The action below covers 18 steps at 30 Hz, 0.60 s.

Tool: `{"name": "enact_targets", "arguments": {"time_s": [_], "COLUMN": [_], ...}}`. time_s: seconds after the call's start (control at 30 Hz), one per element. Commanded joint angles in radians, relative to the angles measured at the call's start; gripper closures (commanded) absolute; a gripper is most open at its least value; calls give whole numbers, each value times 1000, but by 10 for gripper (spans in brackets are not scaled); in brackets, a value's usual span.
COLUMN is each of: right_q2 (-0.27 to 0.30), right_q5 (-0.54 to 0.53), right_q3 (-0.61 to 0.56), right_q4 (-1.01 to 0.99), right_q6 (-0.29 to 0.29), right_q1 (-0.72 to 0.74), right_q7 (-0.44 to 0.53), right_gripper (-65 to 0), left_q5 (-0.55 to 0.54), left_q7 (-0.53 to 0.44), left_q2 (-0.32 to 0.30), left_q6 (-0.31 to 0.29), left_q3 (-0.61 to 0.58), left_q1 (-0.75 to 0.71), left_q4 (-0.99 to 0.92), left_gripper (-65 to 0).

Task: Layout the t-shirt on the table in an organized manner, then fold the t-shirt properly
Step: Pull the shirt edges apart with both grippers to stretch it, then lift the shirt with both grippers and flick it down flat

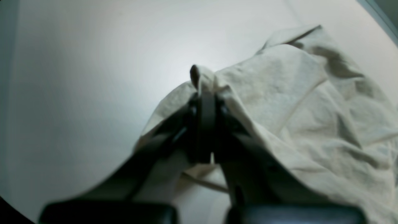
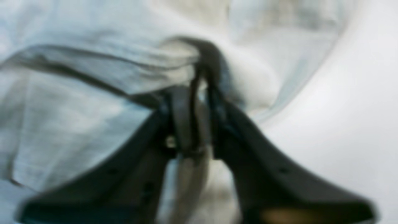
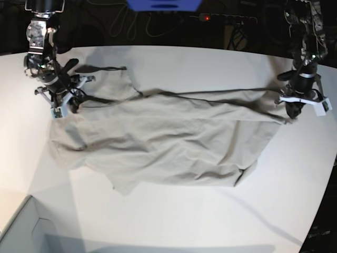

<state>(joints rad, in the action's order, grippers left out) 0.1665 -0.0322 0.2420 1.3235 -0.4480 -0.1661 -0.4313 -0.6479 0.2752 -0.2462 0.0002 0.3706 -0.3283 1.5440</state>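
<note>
Base view: the t-shirt lies spread and wrinkled across the white tabletop, stretched between both arms. The left hand pinches its right edge, clenched on cloth; the right hand grips the far-left edge, fabric bunched between its fingers

Beside the t-shirt, the right wrist view is so blurred that the right pincer and the cloth folds around it are smeared, the left pincer has its tips buried in cloth, and the desk is cut off by the frame's lower edge.
</note>
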Motion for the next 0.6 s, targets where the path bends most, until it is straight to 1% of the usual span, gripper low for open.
{"name": "enact_targets", "arguments": {"time_s": [0.0, 0.13, 0.33, 0.5, 0.57], "right_q2": [11, 25, 28, 32, 32], "right_q5": [31, 31, 30, 31, 31], "right_q3": [4, 6, 6, 7, 6], "right_q4": [-5, 37, 227, 344, 360], "right_q6": [-7, -10, -11, -11, -11], "right_q1": [-8, -11, -11, 52, 99], "right_q7": [-44, -41, -44, -45, -45], "right_gripper": [-4, 0, 0, 0, 0], "left_q5": [-5, 1, 4, 4, 4], "left_q7": [-24, -24, -23, -18, -18], "left_q2": [-11, -12, -17, -18, -18], "left_q6": [-7, -7, -7, -7, -7], "left_q3": [9, 11, 3, 1, 1], "left_q1": [4, 11, 85, 206, 285], "left_q4": [16, 40, 83, 97, 92], "left_gripper": [0, 0, 0, 0, 0]}}
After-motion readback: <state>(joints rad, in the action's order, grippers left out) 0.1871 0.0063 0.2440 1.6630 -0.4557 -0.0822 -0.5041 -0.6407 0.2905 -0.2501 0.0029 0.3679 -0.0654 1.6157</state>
